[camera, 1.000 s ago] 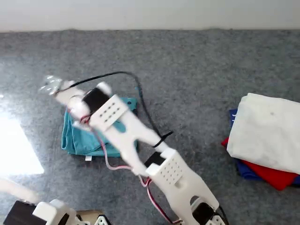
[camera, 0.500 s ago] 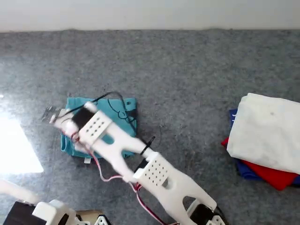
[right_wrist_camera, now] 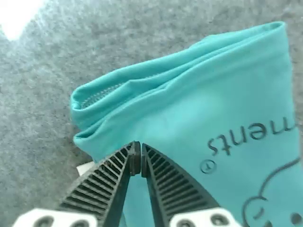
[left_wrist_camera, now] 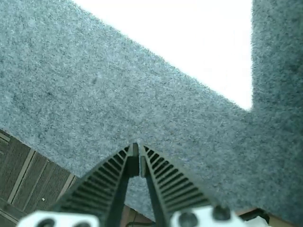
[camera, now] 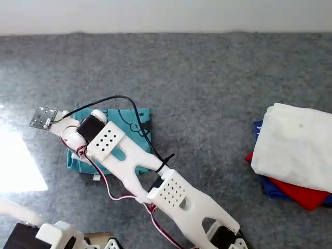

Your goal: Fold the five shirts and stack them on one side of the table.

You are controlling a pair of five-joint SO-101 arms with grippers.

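Observation:
A folded teal shirt (camera: pixel 127 124) with dark print lies left of the table's middle. My right arm (camera: pixel 129 158) stretches across it from the front. In the right wrist view my right gripper (right_wrist_camera: pixel 136 147) is shut, its tips just over the teal shirt (right_wrist_camera: pixel 199 109) near a folded corner and a small white tag (right_wrist_camera: pixel 85 168); no cloth shows between the fingers. At the right edge a white folded shirt (camera: pixel 295 145) tops a red one (camera: pixel 298 193) and a blue one (camera: pixel 270 188). My left gripper (left_wrist_camera: pixel 138 150) is shut over bare grey carpet.
Grey carpet (camera: pixel 207 78) covers the table, with a white wall strip along the back. A bright patch of light (camera: pixel 15 166) falls on the left side. The left arm's base (camera: pixel 52 233) sits at the front left corner. A black cable (camera: pixel 124 98) loops over the teal shirt.
My right arm has moved slightly toward the front and left, coming down over the teal shirt's left part. The shirt stack has not moved.

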